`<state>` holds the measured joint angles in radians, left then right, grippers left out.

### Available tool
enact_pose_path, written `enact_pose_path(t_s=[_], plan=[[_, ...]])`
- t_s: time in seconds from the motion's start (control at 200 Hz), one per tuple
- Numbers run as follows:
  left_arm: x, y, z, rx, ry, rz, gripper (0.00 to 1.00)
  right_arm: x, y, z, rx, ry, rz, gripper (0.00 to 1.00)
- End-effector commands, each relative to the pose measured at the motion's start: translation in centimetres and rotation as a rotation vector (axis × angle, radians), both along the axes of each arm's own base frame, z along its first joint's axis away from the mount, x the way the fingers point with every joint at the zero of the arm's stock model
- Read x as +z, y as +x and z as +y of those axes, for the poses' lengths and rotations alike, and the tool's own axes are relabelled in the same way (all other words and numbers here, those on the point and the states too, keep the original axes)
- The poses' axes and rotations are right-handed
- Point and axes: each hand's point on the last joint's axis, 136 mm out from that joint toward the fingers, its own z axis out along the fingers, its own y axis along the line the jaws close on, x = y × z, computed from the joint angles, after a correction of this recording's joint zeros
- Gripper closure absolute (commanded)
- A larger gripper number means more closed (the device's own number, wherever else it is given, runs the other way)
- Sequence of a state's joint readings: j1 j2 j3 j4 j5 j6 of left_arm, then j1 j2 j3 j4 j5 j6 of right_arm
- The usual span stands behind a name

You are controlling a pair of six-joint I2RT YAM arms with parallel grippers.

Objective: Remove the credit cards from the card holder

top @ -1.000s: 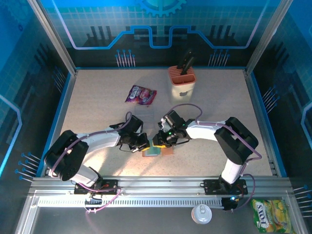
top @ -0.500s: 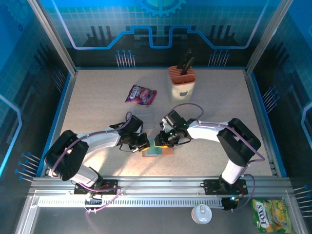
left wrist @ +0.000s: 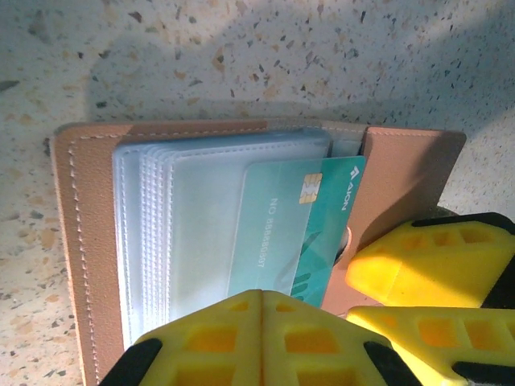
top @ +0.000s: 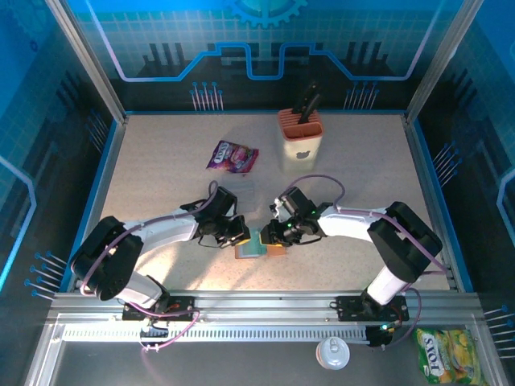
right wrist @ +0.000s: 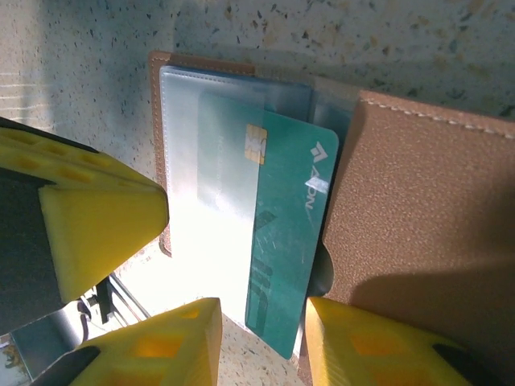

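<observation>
Over the last second the right arm has swung its elbow outward and eased its fingers point(top: 273, 235) a little to the right, over the holder point(top: 262, 248). The holder lies open on the table point(top: 161, 161), midway along and nearer the near edge. The left fingers point(left wrist: 249, 338) have not moved: closed, pressing on the clear sleeves. A teal card point(right wrist: 282, 233) sticks partway out of its sleeve. The right fingers stand apart astride its lower corner (a gap shows on one side). The pull looks lined up but not begun.
</observation>
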<state>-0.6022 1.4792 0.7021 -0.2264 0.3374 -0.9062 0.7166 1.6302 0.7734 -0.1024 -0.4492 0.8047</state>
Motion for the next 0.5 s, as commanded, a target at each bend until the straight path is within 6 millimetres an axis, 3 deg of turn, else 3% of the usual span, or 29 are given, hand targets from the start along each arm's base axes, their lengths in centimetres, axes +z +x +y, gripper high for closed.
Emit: enact_pose_path(t_s=[0.0,0.495], plan=[[0.6,0.3,-1.2,-0.044,-0.028,-0.018,0.92,0.7,1.0,-0.2,-0.021,0.022,-0.029,0.66],[-1.9,-0.8,0.4,-0.024,0.063,0.042,0.93,-0.9,1.2,-0.6,-0.042,0.014,0.025,0.68]])
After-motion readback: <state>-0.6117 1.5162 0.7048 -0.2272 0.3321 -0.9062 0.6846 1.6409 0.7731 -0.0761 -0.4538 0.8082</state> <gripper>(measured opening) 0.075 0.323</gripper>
